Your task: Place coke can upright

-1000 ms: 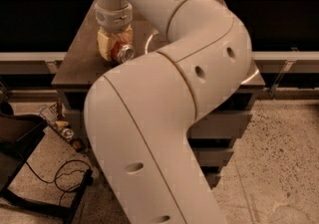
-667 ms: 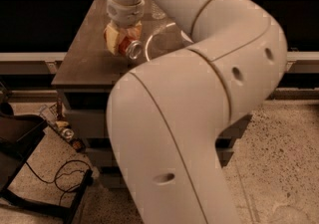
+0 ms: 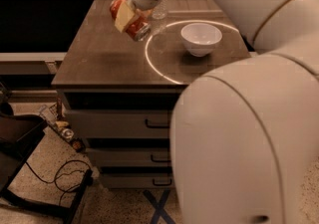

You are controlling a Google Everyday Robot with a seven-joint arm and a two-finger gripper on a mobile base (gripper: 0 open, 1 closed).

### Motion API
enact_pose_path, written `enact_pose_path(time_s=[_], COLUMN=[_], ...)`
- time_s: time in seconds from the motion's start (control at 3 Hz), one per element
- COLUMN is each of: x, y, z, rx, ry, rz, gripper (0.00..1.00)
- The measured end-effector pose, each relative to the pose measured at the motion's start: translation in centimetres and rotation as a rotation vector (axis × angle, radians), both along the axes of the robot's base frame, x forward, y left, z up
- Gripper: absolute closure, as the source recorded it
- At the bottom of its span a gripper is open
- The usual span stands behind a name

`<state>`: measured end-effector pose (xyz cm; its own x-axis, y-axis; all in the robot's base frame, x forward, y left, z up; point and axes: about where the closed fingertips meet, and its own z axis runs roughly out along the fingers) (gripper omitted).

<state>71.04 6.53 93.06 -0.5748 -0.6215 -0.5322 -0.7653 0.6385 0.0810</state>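
We find the gripper [image 3: 125,18] clamped on the tilted coke can [image 3: 137,29] over the surface [image 3: 99,63]; released at this angle, it would likely topple and roll.

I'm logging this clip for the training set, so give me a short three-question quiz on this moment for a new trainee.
1. True or false: the coke can stands upright on the table.
2. The gripper is: A) open and empty; B) shut on the coke can, above the table's rear left part; C) lying flat on the table, empty.
3. Fill in: the white ___ sits inside the bright ring of light on the table.
Key: 1 false, the can is tilted and held in the gripper; 2 B; 3 bowl.
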Motion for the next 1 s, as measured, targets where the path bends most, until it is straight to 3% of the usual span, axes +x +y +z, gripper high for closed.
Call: enact_pose_path(time_s=[0.67,1.0], x=[-0.7,-1.1], y=[0.6,1.5], z=[7.2,6.1], rx=[0.182,0.320], ry=[-0.276,-0.338], rz=[0.061,0.087], gripper=[1.00,1.00])
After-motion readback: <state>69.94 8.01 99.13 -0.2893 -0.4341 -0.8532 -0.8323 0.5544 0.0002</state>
